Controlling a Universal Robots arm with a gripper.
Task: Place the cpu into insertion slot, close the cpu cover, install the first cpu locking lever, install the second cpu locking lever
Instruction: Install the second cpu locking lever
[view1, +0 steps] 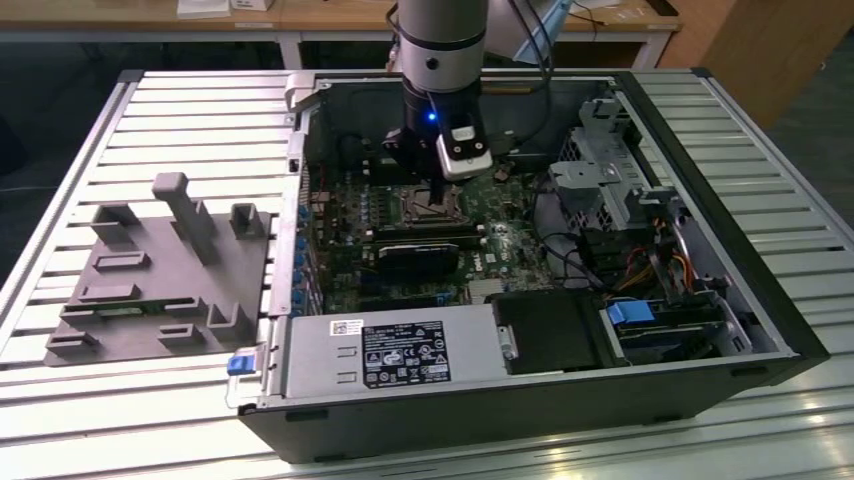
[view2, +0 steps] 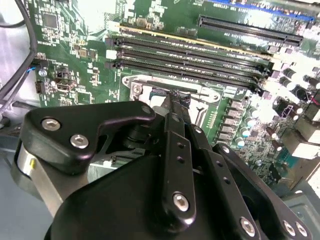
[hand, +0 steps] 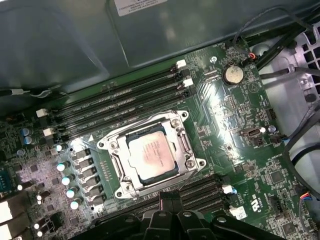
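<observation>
Cpu (hand: 152, 157) seated in the insertion slot (hand: 120, 187), dull grey top facing up.

Claw (view2: 176, 100): fingers closed tip to tip, nothing gripped. In the second wrist view the tip hangs low over the slot's rim; I cannot tell whether it touches the metal.

Cpu cover (hand: 182, 145): the silvery frame lies flat around the chip, which shows through its window. I cannot make out how the locking levers stand.

Memory slots (hand: 115, 100): long black rows lie just beside the socket, with more rows on its other side, next to my fingers. A coin battery (hand: 232, 75) sits farther off on the green motherboard (hand: 225, 125).

The clock bearings below are for the exterior view, with 12 o'clock at the far edge.
- My arm (view1: 441, 50) comes straight down into the open computer case (view1: 747, 260), with the socket at its foot.
- Power supply (view1: 387, 355): 6 o'clock from the socket, against the case's near wall.
- Drive cage (view1: 607, 180) and loose cables: 3 o'clock from the socket.
- Grey fixture block (view1: 160, 270): 9 o'clock from the case, resting on the slatted metal counter (view1: 200, 110), apart from the case wall.
- Wooden table (view1: 334, 20): 12 o'clock, beyond the counter.
</observation>
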